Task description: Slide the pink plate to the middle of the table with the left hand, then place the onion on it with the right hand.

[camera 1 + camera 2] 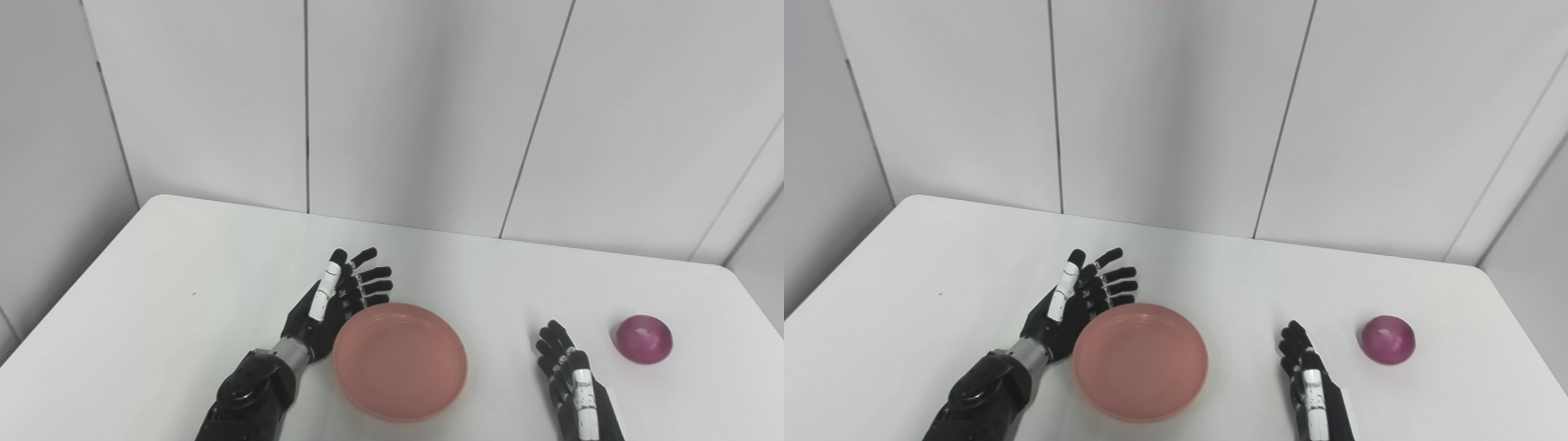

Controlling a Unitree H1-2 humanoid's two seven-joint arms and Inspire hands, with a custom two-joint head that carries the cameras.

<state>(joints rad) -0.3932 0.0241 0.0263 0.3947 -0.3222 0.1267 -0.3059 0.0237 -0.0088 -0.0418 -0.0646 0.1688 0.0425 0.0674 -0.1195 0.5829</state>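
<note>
A round pink plate (400, 361) lies flat near the table's front middle. My left hand (339, 300) stands on edge just left of it, open, palm toward the plate's far left rim, fingers spread; whether it touches the rim I cannot tell. A purple onion (644, 339) rests on the table at the right. My right hand (568, 381) is open near the front edge between plate and onion, apart from both and holding nothing.
The white table (184, 294) ends at a panelled wall behind, with rounded far corners. Its right edge runs just past the onion.
</note>
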